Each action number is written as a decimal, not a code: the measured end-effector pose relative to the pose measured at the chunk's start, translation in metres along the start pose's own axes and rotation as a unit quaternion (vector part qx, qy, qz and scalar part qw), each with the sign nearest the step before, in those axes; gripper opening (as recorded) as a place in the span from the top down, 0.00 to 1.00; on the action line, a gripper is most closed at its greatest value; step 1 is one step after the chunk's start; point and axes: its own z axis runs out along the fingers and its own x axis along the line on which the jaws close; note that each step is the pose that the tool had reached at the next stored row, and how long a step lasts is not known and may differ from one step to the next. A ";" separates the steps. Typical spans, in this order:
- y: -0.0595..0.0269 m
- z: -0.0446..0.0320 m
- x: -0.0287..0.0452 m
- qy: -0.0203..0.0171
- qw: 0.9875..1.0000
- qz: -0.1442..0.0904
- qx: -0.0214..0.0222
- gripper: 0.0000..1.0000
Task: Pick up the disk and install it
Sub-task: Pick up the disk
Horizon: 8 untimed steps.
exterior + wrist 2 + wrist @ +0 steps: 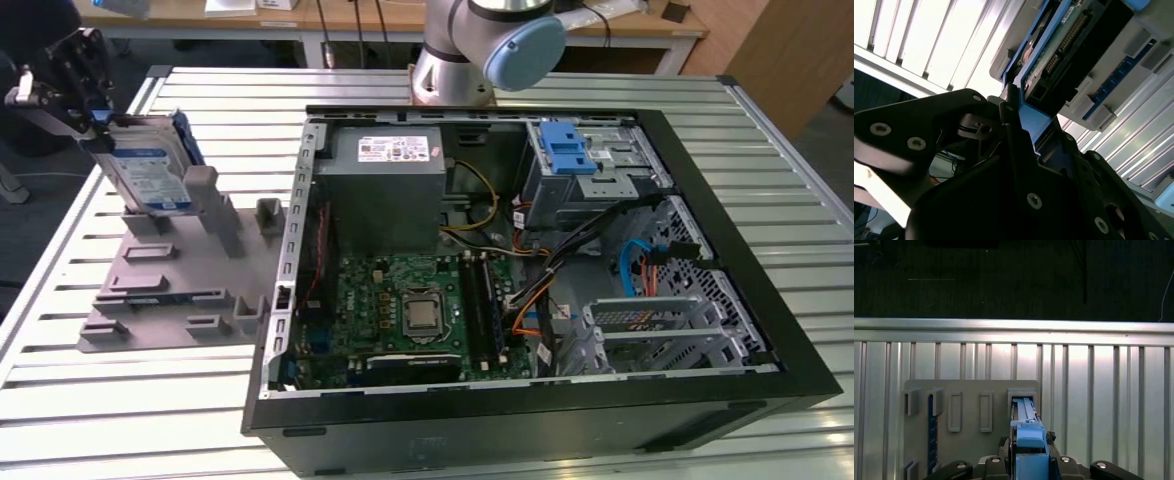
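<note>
While the open computer case [534, 425] lies on the tabletop [120, 400] toward the exterior view's right, my claw [102, 118] is clamped on the top edge of the disk [144, 168]. Disk stands on edge over the grey holder [160, 290] just beside the case. Cannot tell whether its lower edge touches the holder's slot.
</note>
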 end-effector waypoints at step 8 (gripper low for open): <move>0.0001 -0.0113 0.0000 -0.001 1.000 0.000 0.000 0.64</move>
